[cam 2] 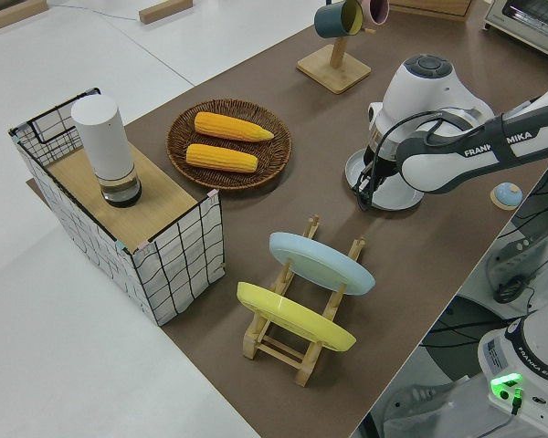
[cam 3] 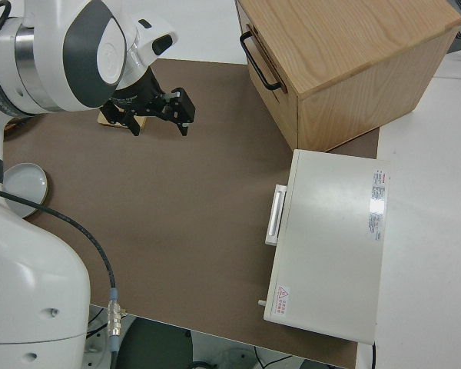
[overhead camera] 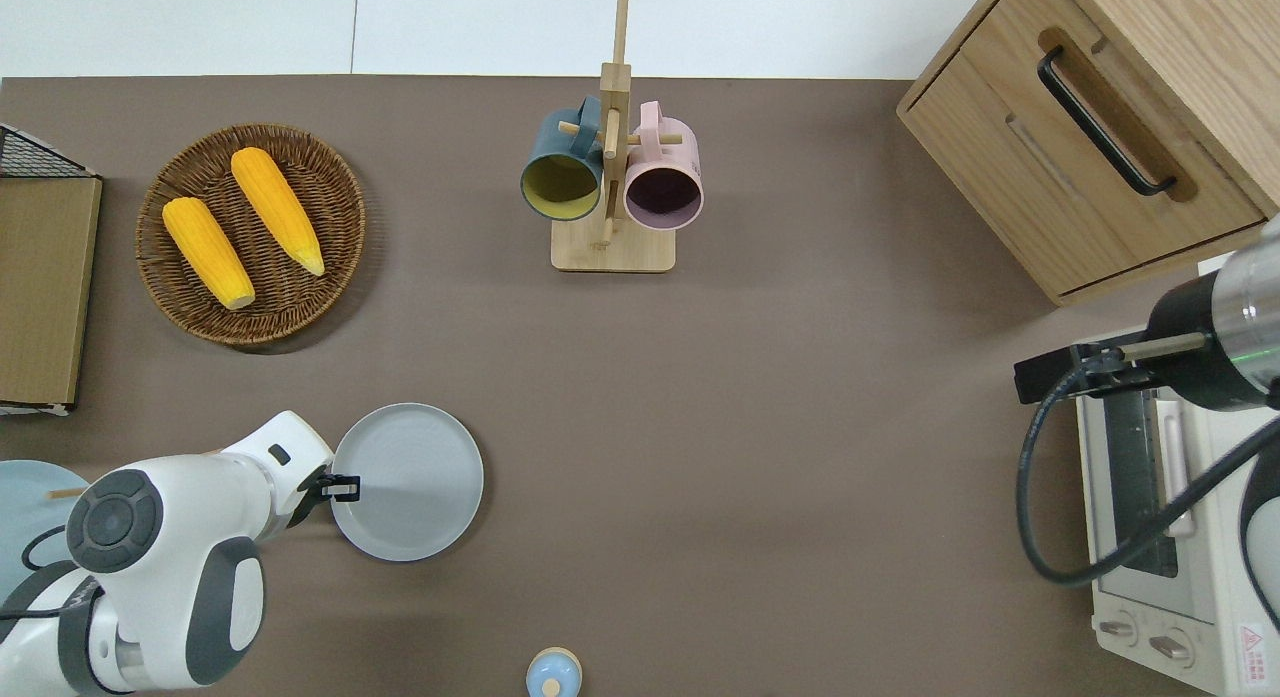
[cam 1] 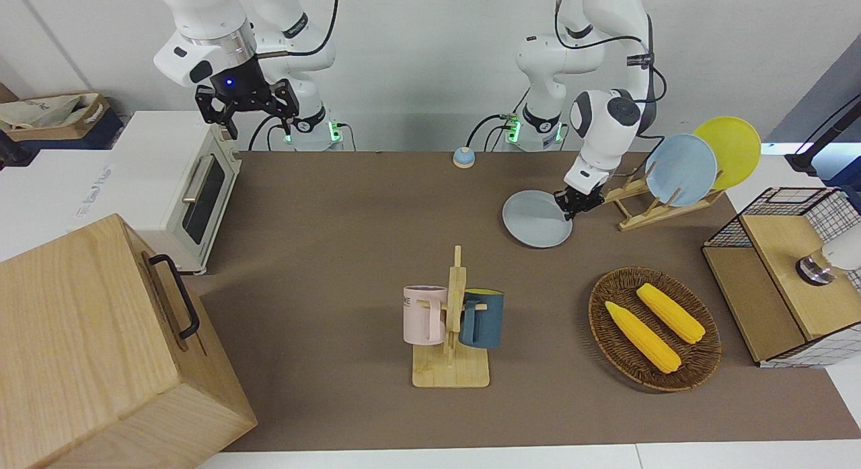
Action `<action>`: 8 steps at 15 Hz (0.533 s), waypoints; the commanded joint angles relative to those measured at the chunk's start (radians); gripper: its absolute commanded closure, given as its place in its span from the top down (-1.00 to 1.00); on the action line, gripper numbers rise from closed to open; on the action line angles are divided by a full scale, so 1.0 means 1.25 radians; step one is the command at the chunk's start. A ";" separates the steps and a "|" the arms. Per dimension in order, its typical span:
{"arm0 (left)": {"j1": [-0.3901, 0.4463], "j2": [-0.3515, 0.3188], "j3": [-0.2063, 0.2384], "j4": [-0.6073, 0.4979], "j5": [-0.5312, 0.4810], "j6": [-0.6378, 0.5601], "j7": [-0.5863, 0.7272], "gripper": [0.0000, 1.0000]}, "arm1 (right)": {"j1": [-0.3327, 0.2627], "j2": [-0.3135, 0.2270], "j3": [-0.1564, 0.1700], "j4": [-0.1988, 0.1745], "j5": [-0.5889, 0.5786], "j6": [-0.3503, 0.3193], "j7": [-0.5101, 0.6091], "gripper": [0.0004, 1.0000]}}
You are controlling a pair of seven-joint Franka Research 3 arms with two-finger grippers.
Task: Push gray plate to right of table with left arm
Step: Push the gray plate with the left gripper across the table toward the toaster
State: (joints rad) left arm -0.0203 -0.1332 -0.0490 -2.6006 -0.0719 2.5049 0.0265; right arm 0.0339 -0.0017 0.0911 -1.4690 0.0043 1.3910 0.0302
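Note:
The gray plate (cam 1: 536,219) (overhead camera: 407,482) lies flat on the brown table (cam 1: 350,213), toward the left arm's end and on the side nearer to the robots. It also shows in the right side view (cam 3: 24,184). My left gripper (cam 1: 575,203) (overhead camera: 345,487) (cam 2: 365,187) is down at table height with its fingers shut. Its tip touches the plate's rim on the side toward the left arm's end of the table. It holds the rim. My right gripper (cam 1: 245,109) (cam 3: 157,115) is open, empty and parked.
A wooden dish rack (cam 1: 649,206) with a sky-blue plate (cam 1: 679,169) and a yellow plate (cam 1: 730,149) stands beside the left gripper. A corn basket (cam 1: 654,329), mug rack (cam 1: 451,334), small bell (cam 1: 463,158), toaster oven (cam 1: 181,186) and wooden cabinet (cam 1: 101,348) stand around.

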 commanded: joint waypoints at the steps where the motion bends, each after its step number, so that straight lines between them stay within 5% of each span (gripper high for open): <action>1: -0.017 0.021 0.002 -0.012 -0.006 0.036 -0.019 -1.00 | -0.009 -0.006 0.004 0.001 0.006 -0.010 -0.001 0.97; 8: -0.139 0.071 0.001 0.026 -0.017 0.049 -0.160 -1.00 | -0.009 -0.006 0.003 0.000 0.006 -0.010 -0.002 0.97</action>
State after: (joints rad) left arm -0.1140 -0.1201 -0.0492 -2.5933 -0.0752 2.5291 -0.0910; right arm 0.0339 -0.0017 0.0911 -1.4690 0.0042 1.3910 0.0302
